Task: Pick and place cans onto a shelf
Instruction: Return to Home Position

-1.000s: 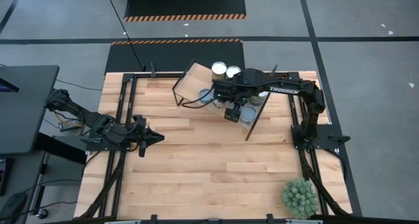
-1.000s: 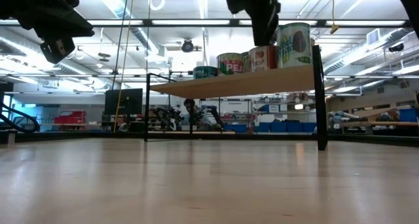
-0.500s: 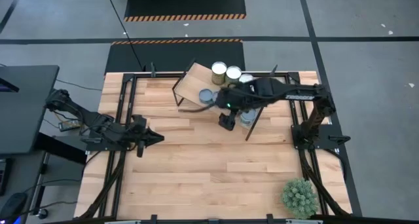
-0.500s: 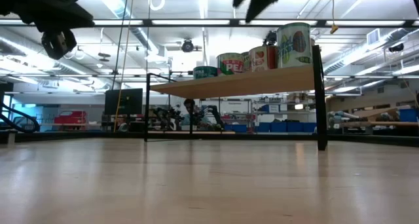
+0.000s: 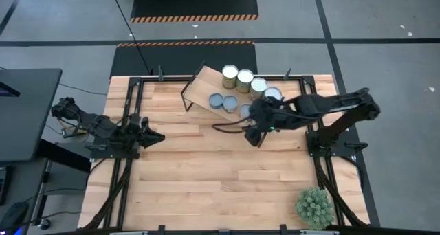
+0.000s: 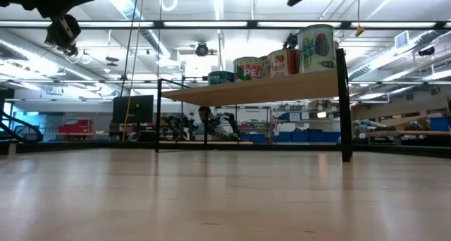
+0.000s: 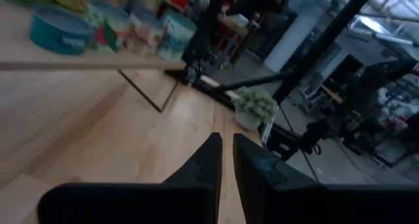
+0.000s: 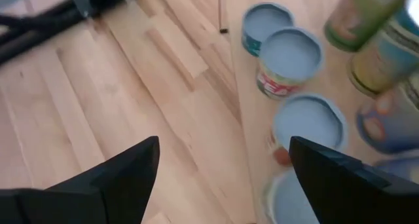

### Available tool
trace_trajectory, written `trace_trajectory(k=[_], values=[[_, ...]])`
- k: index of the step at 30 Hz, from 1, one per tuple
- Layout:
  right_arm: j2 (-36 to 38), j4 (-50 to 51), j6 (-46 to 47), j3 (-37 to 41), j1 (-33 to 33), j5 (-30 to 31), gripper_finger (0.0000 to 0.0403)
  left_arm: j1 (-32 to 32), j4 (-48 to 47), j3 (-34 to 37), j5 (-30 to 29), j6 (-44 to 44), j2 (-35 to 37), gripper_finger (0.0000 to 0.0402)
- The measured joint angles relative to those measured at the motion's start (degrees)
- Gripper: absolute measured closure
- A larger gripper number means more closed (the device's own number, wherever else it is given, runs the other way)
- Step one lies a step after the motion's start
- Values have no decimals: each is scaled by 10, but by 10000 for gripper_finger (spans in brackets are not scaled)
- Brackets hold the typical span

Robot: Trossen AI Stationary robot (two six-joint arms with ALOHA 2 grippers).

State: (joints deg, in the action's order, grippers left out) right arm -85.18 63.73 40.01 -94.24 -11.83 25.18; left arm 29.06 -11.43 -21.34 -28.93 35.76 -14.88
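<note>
The cans (image 5: 238,92) were seen grouped on the shelf (image 5: 201,89), at the far edge of the tabletop (image 5: 206,173). In the low view, "PEA" could be read on a green-labelled can (image 6: 247,69); the other labels could not be made out. The right gripper (image 8: 222,175) was held in the air just beside the shelf's near edge, its fingers spread wide and empty. The left gripper (image 7: 226,160) was seen well apart, at the left side, its fingers drawn almost together on nothing.

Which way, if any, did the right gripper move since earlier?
Yes. The right gripper has pulled back off the light wooden shelf board, toward the spiky green potted plant.
</note>
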Motion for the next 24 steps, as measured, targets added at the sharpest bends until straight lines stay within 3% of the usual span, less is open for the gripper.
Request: trace_trajectory(k=[7,15,20,24], values=[[100,-59,83,123,-32,29,57,0,-8,1,-77,-20,65,359],[225,-232,84,288,-46,56,57,0,-57,2,-142,11,144,359],[306,-300,74,372,-45,76,57,0,-39,2,-231,44,145,359],[366,-339,64,425,-45,84,57,0,-29,2,-238,63,145,359]])
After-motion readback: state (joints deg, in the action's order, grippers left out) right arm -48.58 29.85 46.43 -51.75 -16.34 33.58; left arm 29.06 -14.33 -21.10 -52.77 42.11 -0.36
